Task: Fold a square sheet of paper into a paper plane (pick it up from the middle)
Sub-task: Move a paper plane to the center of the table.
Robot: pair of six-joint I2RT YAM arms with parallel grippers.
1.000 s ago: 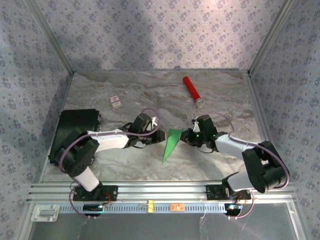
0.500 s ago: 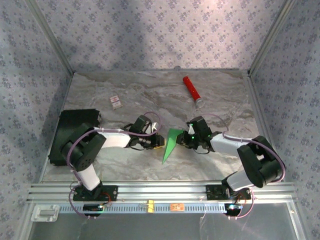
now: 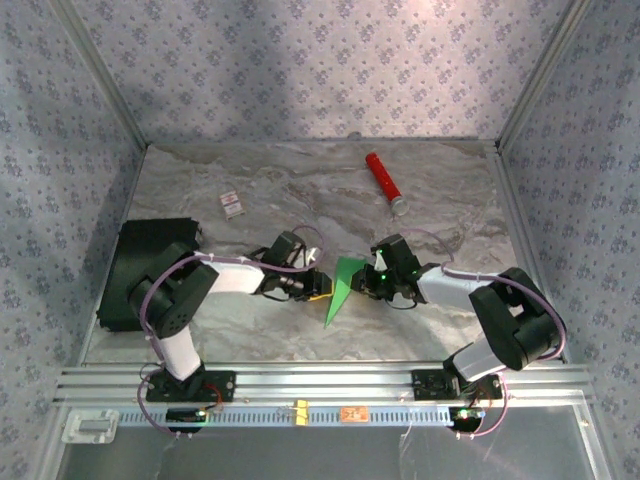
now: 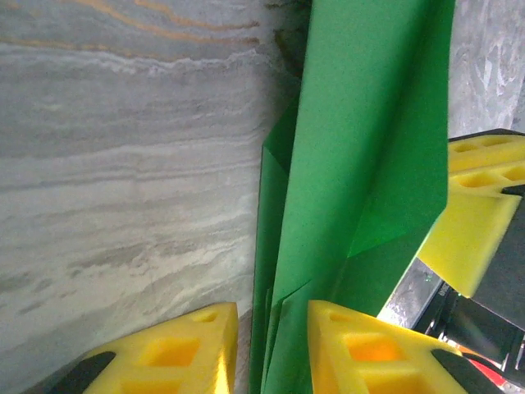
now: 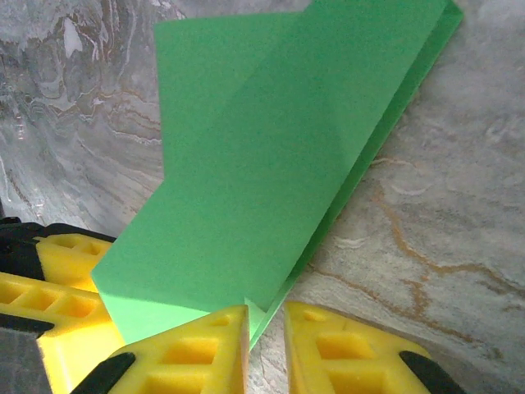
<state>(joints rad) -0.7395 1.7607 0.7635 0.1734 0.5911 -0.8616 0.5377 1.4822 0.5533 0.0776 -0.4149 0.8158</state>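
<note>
On the table (image 3: 250, 200), the paper plane (image 3: 338, 292) lies between both arms, its long axis running away from them with the point nearest. The left gripper (image 4: 272, 328) straddles its left edge, fingers spread. The right gripper (image 5: 267, 324) is nearly closed on the right edge; I cannot tell whether it pinches.

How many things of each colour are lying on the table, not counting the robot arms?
Green folded paper: 1
Red cylinder: 1
Black flat box: 1
Small white-and-red card: 1
Total: 4
</note>
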